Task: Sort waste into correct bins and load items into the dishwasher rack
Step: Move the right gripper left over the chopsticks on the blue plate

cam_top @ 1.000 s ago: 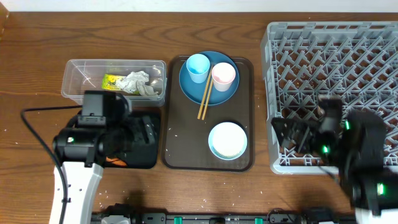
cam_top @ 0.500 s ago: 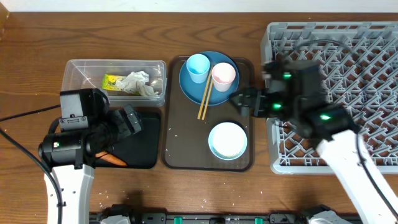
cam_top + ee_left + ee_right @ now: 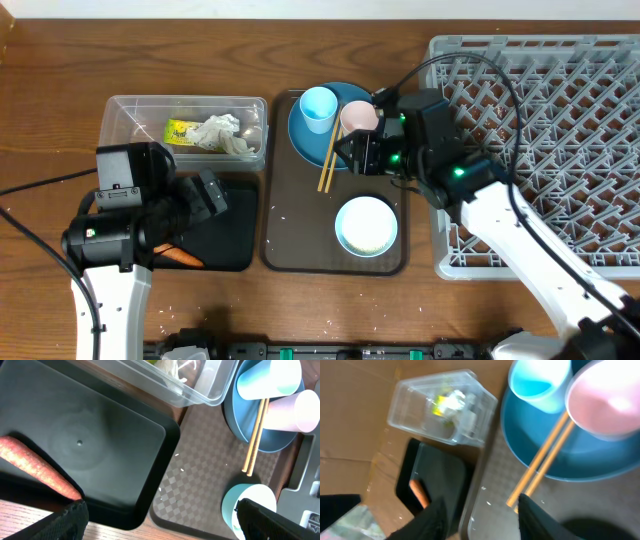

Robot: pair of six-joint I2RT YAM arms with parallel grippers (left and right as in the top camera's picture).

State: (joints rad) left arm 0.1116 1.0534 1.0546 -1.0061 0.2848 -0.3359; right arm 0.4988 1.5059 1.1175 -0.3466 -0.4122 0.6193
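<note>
In the overhead view the blue plate (image 3: 345, 130) sits on a brown serving tray and carries the light blue cup (image 3: 318, 108), the pink cup (image 3: 358, 117) and the wooden chopsticks (image 3: 329, 160). My right gripper (image 3: 353, 153) hovers well above the table by the plate's right side. Its jaws stand apart with nothing between them, and the chopsticks' near ends (image 3: 520, 497) lie beside its right finger. The white bowl (image 3: 365, 225) sits nearer on the tray. My left gripper (image 3: 207, 193) is open above the black tray (image 3: 235, 240), which holds the carrot piece (image 3: 40, 467). Tissue (image 3: 222, 132) and wrapper (image 3: 180, 130) lie in the clear tub (image 3: 125, 115).
The grey dishwasher rack (image 3: 560, 90) fills the right side, and the right arm reaches across its left edge. The brown serving tray (image 3: 295, 215) has a few rice grains (image 3: 177, 457) on it. A black cable runs along the table at the left.
The right arm has swung from over the rack's near corner across to the plate, and its jaws have narrowed. The left gripper shifted a little left and opened wider, then stayed put.
</note>
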